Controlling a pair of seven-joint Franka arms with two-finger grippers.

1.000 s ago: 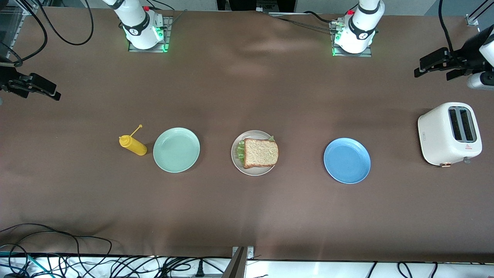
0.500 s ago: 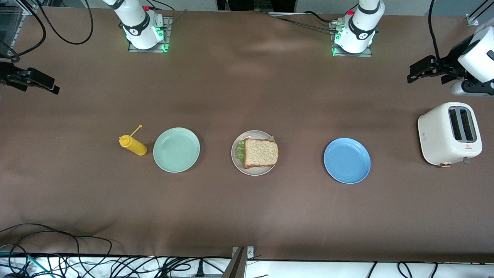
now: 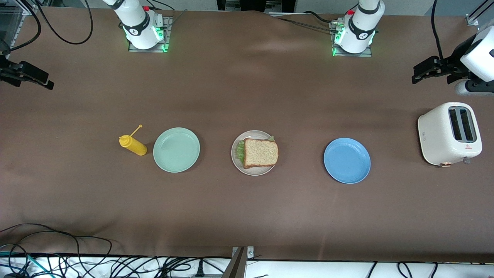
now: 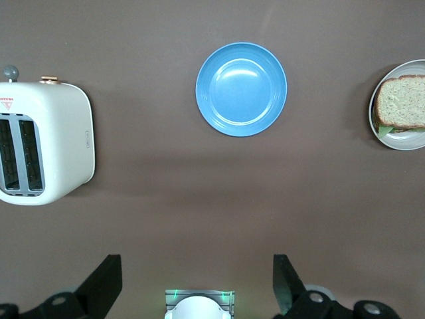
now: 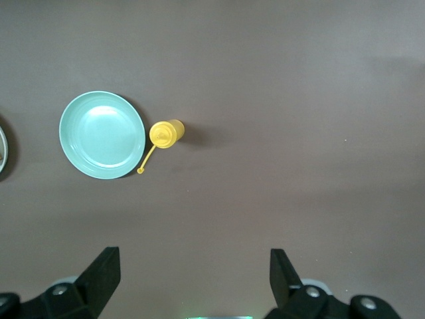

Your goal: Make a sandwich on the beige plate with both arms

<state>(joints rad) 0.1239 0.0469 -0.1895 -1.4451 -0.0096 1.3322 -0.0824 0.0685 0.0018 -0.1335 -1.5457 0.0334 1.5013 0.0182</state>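
The sandwich [image 3: 261,153] lies on the beige plate [image 3: 252,172] in the middle of the table, with a brown bread slice on top and green lettuce showing at its edge. In the left wrist view the sandwich [image 4: 402,103] and the beige plate [image 4: 398,143] sit at the frame's edge. My left gripper [image 3: 429,76] [image 4: 197,266] hangs open and empty over the left arm's end of the table, by the toaster. At the right arm's end my right gripper [image 3: 31,79] [image 5: 194,259] is held up, open and empty. Both grippers are well away from the sandwich.
A blue plate [image 3: 347,160] [image 4: 241,89] lies beside the beige plate toward the left arm's end, with a white toaster [image 3: 449,133] [image 4: 43,143] past it. Toward the right arm's end lie a mint-green plate [image 3: 176,150] [image 5: 101,134] and a yellow squeeze bottle [image 3: 133,144] [image 5: 166,133]. Cables run along the front edge.
Both grippers have shifted a little at the table's ends, the right one drawing toward the table's edge and the left wrist turning. The sandwich and plates have not moved.
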